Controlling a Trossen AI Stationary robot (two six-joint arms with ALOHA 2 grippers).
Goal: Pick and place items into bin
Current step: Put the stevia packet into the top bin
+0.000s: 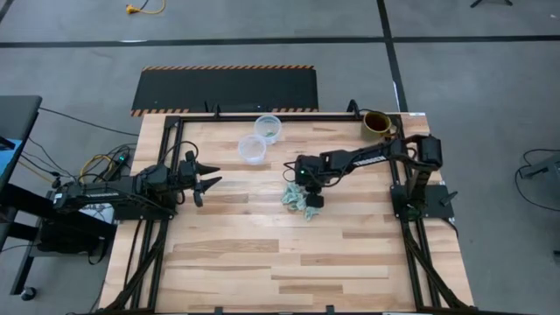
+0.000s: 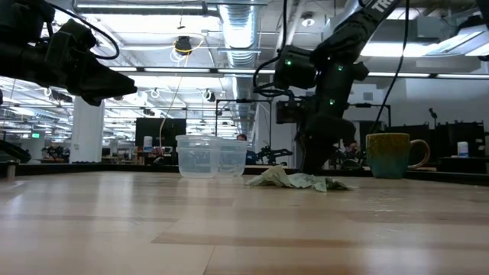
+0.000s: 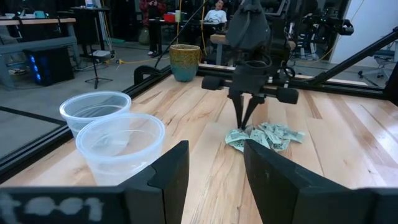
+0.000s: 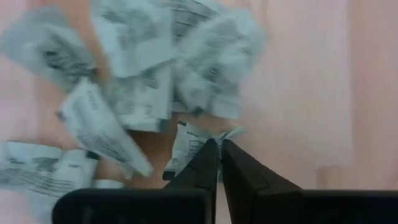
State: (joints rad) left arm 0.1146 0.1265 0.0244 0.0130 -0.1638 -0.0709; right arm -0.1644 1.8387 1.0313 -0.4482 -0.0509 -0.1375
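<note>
Several small pale green-and-white wrapped packets lie in a loose pile (image 1: 296, 199) (image 2: 298, 181) (image 3: 270, 135) (image 4: 143, 81) on the wooden table, right of its middle. My right gripper (image 1: 312, 199) (image 3: 244, 127) (image 4: 219, 144) points down into the pile's edge, shut on one packet. My left gripper (image 1: 210, 179) (image 3: 214, 155) hovers open above the table's left side, far from the pile and facing it. My right gripper pinches one packet (image 4: 194, 142) by its edge between the two fingertips (image 3: 239, 121). It comes from above, pointing down. The packet lies on the table at the edge of the pile.
Two clear plastic cups (image 1: 267, 127) (image 1: 252, 149) (image 3: 121, 149) (image 3: 93, 109) stand near the far edge, left of the pile. A brown mug (image 1: 376, 122) (image 2: 390, 155) stands at the far right corner. Bare wood stretches across the near half. People sit in the room beyond.
</note>
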